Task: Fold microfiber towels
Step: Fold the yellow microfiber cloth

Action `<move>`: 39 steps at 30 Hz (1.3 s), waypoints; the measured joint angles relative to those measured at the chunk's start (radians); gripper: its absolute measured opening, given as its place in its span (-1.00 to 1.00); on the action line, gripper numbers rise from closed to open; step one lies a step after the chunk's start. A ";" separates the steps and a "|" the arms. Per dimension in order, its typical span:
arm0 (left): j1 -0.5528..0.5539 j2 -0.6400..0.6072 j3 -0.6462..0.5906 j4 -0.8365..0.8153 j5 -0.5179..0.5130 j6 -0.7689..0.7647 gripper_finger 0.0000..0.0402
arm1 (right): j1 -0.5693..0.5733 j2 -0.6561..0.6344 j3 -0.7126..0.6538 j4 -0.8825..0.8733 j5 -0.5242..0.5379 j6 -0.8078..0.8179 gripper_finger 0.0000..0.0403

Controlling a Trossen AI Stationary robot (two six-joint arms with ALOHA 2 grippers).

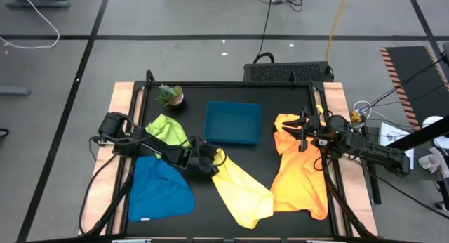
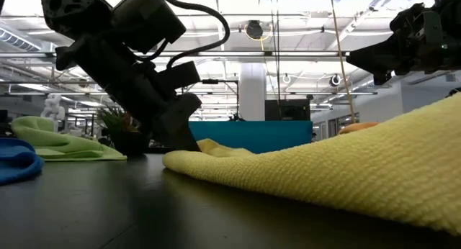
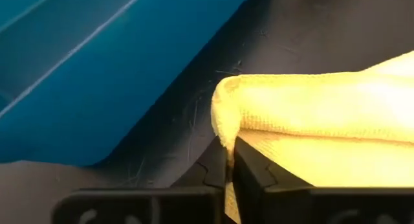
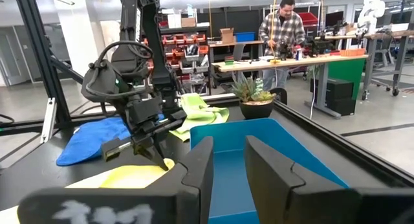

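Observation:
A yellow towel (image 1: 242, 190) lies spread on the black table, near the front centre. My left gripper (image 1: 212, 161) is down at its far left corner and shut on it. A blue towel (image 1: 161, 190) lies bunched at the front left, and a lime green one (image 1: 168, 130) lies behind it. An orange towel (image 1: 302, 173) lies crumpled on the right. My right gripper (image 1: 302, 130) hangs high above the orange towel's far end. Its fingers (image 4: 197, 175) stand apart with nothing between them. My left gripper pinches the yellow towel's far left corner (image 3: 226, 143) between its two fingers, where the cloth bunches into a rounded fold of more than one layer. The fingers slant down from the table's left. The corner sits at table height, and the rest of the towel (image 2: 324, 177) lies on the table.
A rigid teal tray (image 1: 233, 122) stands just beyond the left gripper, at the table's far centre. A small potted plant (image 1: 170, 95) stands at the far left. A raised black frame (image 1: 231, 83) runs around the table. In the room behind, a person (image 4: 281, 30) stands at a workbench.

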 joint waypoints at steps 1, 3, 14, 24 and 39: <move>0.000 0.000 0.000 0.001 0.000 0.000 -0.94 | 0.000 0.000 0.000 0.000 0.000 0.000 -0.62; 0.000 0.000 0.000 0.005 0.000 0.004 -0.95 | 0.000 0.000 0.000 0.000 0.000 0.000 -0.62; -0.039 -0.046 0.063 0.174 0.044 0.164 -0.98 | 0.000 0.000 0.000 0.000 0.000 0.000 -0.62; -0.115 -0.122 0.297 -0.151 -0.024 0.361 -0.99 | 0.000 0.004 0.000 0.003 0.000 0.000 -0.62; -0.220 -0.125 0.504 -0.410 -0.129 0.518 -0.99 | 0.000 0.007 0.000 0.004 0.000 0.000 -0.62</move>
